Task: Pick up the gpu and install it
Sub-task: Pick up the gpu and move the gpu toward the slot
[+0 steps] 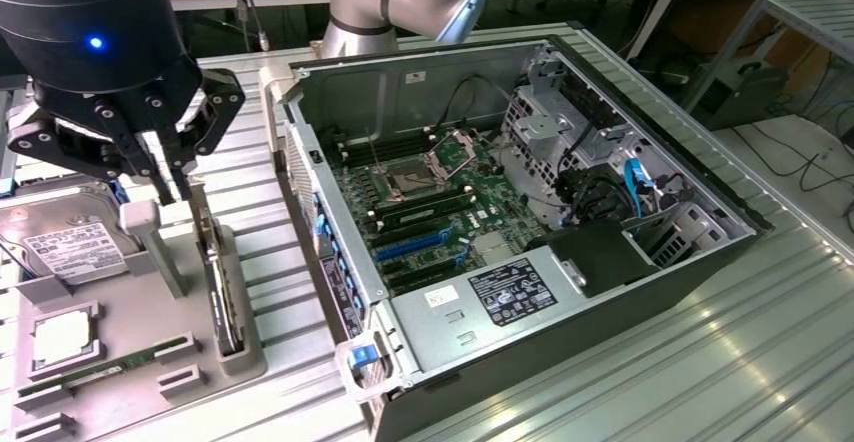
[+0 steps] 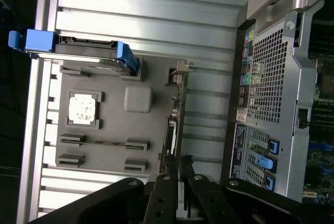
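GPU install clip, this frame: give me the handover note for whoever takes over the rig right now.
Gripper: closed, holding nothing, hanging just above the gpu.
The gpu stands on edge in its slot of the grey holder tray, beside the open computer case.
Done: nothing lifted yet.
Left: the pick and the install.

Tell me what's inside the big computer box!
A green motherboard, a blue cable and a metal drive cage. Anything under the labelled silver box is covered.
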{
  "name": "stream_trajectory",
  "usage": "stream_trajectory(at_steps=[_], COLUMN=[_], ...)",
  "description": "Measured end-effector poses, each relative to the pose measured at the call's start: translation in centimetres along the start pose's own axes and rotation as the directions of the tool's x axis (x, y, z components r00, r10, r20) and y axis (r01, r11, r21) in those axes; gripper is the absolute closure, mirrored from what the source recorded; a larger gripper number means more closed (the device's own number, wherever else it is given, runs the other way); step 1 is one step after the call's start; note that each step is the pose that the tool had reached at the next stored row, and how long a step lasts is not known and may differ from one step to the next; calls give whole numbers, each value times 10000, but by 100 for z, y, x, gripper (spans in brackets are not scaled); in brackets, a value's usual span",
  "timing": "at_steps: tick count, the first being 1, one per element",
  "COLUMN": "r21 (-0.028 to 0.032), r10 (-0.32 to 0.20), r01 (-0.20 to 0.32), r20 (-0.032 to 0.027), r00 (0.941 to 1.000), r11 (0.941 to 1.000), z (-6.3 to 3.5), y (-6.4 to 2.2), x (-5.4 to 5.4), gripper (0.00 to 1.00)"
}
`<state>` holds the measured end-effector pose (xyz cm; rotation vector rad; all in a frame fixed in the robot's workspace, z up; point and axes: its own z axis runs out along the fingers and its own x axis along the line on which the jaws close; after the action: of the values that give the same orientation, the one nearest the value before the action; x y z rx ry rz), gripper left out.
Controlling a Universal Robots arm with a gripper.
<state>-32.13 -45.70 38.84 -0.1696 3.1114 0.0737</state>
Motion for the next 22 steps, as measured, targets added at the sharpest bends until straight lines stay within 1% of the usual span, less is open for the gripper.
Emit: stream_trajectory(at_steps=[1, 5, 6, 7, 8, 9, 10, 11, 12, 13, 17, 22], r21=[0, 0, 0, 0, 0, 0, 0, 0, 0, 0, 24, 24], r10=[0, 0, 0, 0, 0, -1, 0, 0, 0, 0, -5, 40], r01=[0, 0, 0, 0, 0, 1, 0, 0, 0, 0, 5, -40], r20=[-1, -1, 0, 0, 0, 0, 0, -1, 0, 0, -19, -21], r00=[10000, 10000, 10000, 10000, 10000, 10000, 10000, 10000, 10000, 10000, 10000, 10000], r11=[10000, 10000, 10000, 10000, 10000, 10000, 10000, 10000, 10000, 10000, 10000, 10000], z=[0, 0, 0, 0, 0, 0, 0, 0, 0, 0, 8, 84], y=[0, 0, 0, 0, 0, 0, 0, 0, 0, 0, 0, -5], x=[0, 0, 0, 0, 0, 0, 0, 0, 0, 0, 0, 2], gripper=[83, 58, 58, 52, 52, 46, 46, 34, 34, 27, 27, 27])
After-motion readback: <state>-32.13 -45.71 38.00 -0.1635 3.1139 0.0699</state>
